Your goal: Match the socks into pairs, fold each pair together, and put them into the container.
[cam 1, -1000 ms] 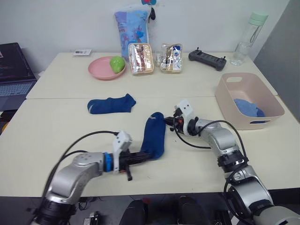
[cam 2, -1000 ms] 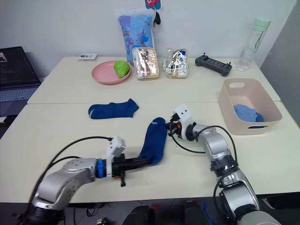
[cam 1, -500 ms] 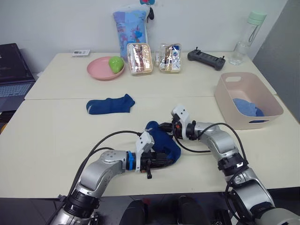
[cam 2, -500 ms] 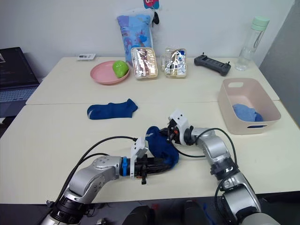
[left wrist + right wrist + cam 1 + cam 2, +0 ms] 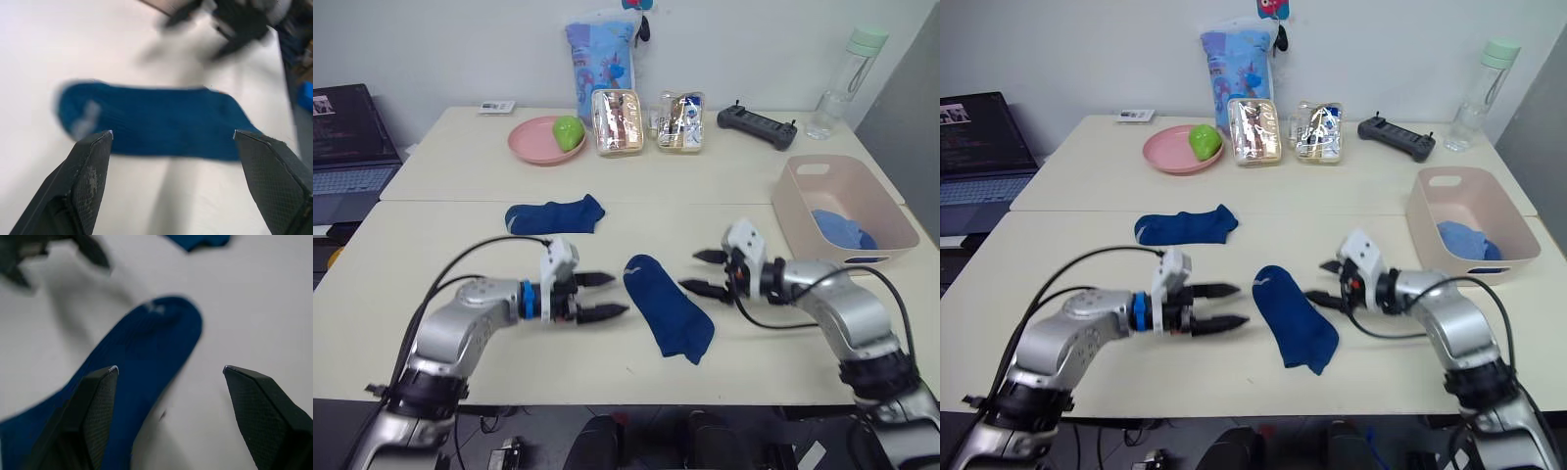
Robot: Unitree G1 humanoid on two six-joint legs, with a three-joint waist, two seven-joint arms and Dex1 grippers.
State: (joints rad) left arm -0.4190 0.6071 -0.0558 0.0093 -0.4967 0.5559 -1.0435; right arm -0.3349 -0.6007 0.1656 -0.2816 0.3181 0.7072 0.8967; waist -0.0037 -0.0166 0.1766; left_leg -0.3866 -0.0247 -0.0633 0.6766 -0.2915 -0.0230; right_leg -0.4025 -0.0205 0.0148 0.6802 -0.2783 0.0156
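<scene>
Dark blue sock [image 5: 670, 315] between left tool [image 5: 605, 296] and right tool [image 5: 701, 272] — both apart; small pale mark near one end.

Bright, even overhead room light, soft short shadows on the table [image 5: 460, 176], glare on the clear snack boxes [image 5: 613, 122], head views sharp, both wrist views motion-blurred, far gripper beyond the sock [image 5: 156, 122] smeared

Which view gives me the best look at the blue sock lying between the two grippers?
The right eye view: the whole sock lies flat between the open left gripper and open right gripper, touched by neither. The left eye view shows the same. The wrist views show it close but blurred, the right one cropped.
</scene>
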